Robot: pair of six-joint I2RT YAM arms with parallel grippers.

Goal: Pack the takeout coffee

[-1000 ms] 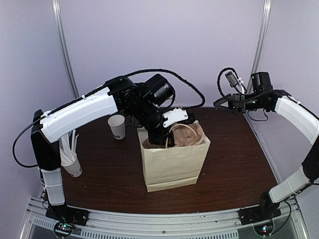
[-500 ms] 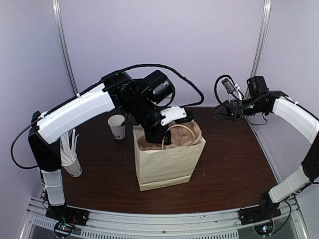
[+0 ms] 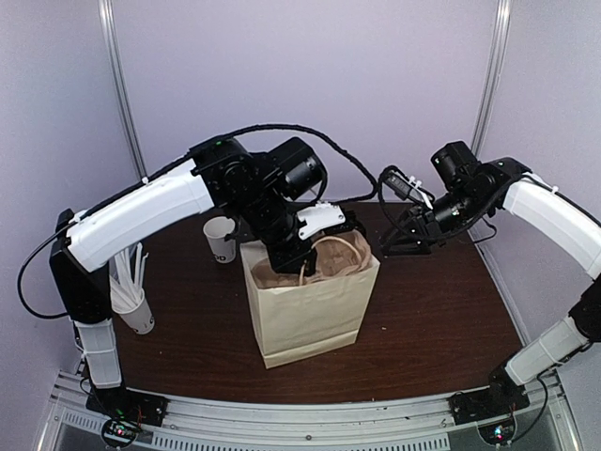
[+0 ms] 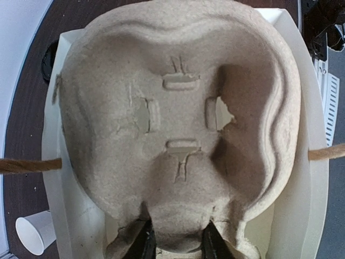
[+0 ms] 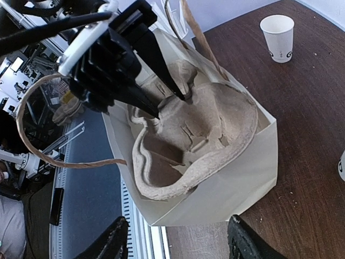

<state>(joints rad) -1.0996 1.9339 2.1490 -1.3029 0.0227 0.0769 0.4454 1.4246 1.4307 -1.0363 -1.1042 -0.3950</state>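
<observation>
The takeout coffee (image 3: 221,239), a white paper cup with dark print, stands on the table behind and left of the paper bag (image 3: 305,315); it also shows in the right wrist view (image 5: 277,31) and the left wrist view (image 4: 35,232). My left gripper (image 3: 305,249) reaches down into the bag's mouth, shut on the middle of the brown pulp cup carrier (image 4: 178,108), which sits tilted inside the bag (image 5: 237,183). My right gripper (image 3: 396,242) hangs open just right of the bag's top, nothing between its fingers (image 5: 110,243).
A white cup full of wrapped straws (image 3: 136,315) stands at the table's left edge by the left arm's base. The bag's rope handles (image 3: 343,246) arch over its opening. The right arm's cable (image 3: 404,183) loops above its wrist.
My right arm has swung left and down from the back right to the bag's side. The left gripper, with carrier and bag, has shifted a little to the left.
</observation>
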